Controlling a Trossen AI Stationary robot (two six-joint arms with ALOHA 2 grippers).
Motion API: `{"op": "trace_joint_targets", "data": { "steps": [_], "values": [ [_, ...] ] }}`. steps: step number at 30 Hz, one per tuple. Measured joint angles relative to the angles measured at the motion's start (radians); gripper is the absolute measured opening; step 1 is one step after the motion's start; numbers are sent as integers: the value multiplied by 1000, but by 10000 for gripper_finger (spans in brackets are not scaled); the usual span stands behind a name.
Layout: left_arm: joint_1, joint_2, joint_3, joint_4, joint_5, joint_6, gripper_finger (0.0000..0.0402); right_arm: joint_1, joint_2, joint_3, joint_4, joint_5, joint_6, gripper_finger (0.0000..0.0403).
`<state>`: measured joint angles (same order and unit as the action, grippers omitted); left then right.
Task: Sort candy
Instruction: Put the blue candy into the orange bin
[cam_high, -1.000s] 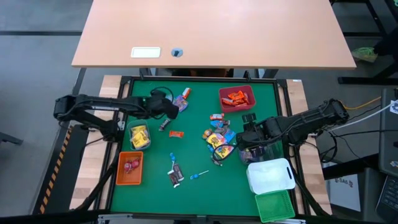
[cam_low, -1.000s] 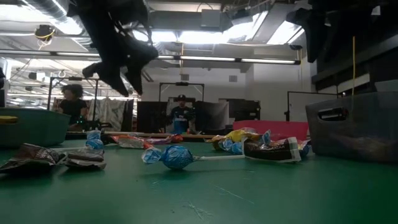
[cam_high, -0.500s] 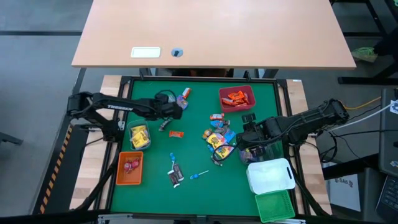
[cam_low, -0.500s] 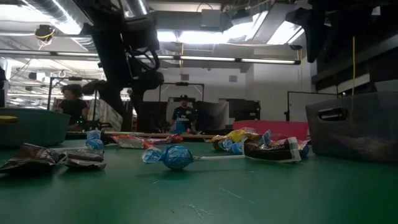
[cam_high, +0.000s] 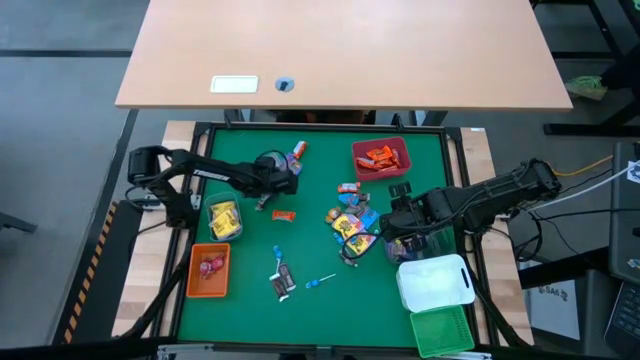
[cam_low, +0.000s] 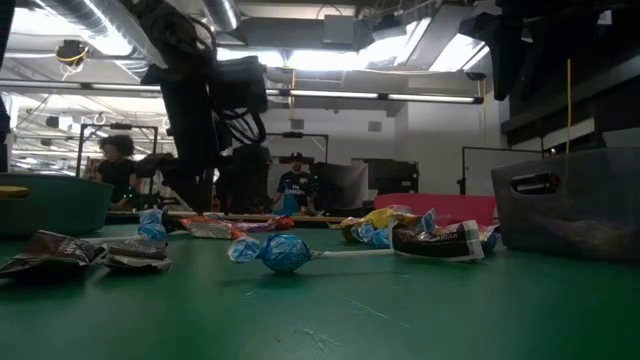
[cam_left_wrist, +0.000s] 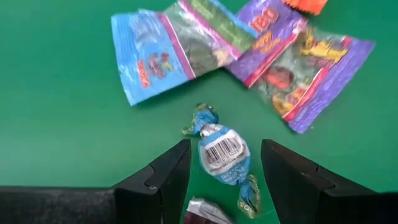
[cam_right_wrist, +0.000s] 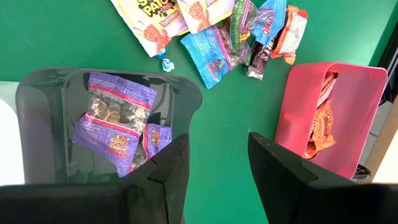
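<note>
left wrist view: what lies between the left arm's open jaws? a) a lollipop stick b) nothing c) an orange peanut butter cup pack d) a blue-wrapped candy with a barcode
d: the blue-wrapped candy with a barcode label lies on the green mat between the left gripper's spread jaws, not yet pinched.

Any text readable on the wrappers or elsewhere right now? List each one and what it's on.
"PATCH", partly cut off: on the yellow packet.
Barcode, digits too small to read: on the blue-wrapped candy.
Print blurred, unreadable: purple packet in the clear bin.
Print blurred, unreadable: blue packet.
Too small to read: white label on the wooden table.
</note>
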<state>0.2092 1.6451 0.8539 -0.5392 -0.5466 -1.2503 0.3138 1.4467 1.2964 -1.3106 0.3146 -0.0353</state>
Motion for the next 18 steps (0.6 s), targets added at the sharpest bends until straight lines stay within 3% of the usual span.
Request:
{"op": "trace_joint_targets", "data": {
  "steps": [10, 18],
  "values": [
    [2, 81, 0, 61, 17, 3, 180, 0, 0, 0, 4, 0, 0, 163],
    [2, 84, 0, 63, 13, 3, 120, 0, 0, 0, 14, 0, 0, 163]
  ]
}}
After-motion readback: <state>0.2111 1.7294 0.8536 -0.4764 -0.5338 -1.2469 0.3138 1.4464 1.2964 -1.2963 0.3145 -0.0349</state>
